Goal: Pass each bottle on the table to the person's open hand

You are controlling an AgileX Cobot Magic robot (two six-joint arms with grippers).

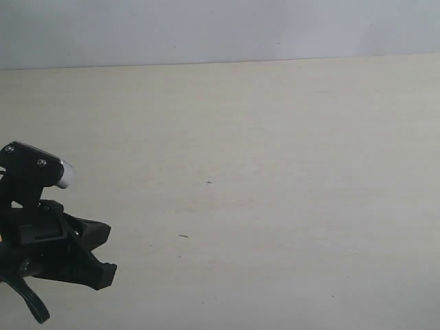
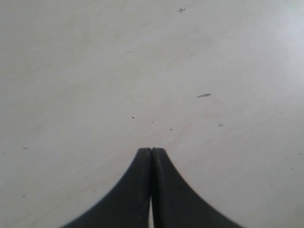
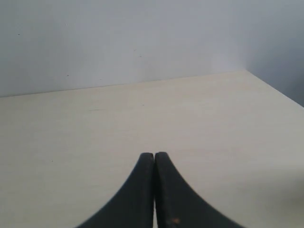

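No bottle and no hand shows in any view. The pale beige table fills the exterior view, and the wrist views show the table and the table bare. My left gripper sits low at the left edge of the exterior view, black and held just above the tabletop. In its wrist view the left gripper is shut, its two fingers pressed together with nothing between them. The right gripper is likewise shut on nothing, pointing toward the table's far edge; it is out of the exterior view.
A grey-white wall stands behind the table's far edge. A few tiny dark specks mark the tabletop. The table's right corner appears in the right wrist view, with darker space beyond it.
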